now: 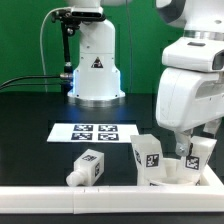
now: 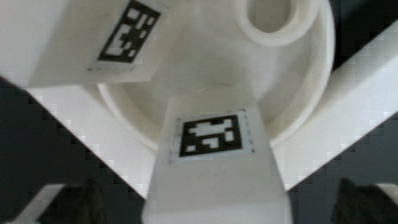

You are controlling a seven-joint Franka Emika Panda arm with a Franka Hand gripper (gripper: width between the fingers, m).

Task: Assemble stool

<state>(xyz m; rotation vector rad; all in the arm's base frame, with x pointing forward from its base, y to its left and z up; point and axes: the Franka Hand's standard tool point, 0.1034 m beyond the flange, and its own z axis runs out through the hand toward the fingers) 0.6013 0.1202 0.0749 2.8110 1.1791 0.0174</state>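
Note:
The stool's round white seat (image 2: 294,70) lies on the table at the exterior view's right, with chunky tagged legs standing up from it (image 1: 150,155). In the wrist view one leg (image 2: 214,150) with a square tag runs straight between my fingers, and a second tagged leg (image 2: 107,50) slants off beside it. My gripper (image 1: 188,150) (image 2: 214,208) hangs over the seat, open. Its dark fingers (image 2: 64,205) stand on either side of the near leg, with a gap on each side. A loose white leg (image 1: 88,167) lies on the black table to the left.
The marker board (image 1: 95,131) lies flat in the middle of the table. The robot's white base (image 1: 95,70) stands behind it. A white rail (image 1: 60,200) runs along the front edge, close to the stool parts.

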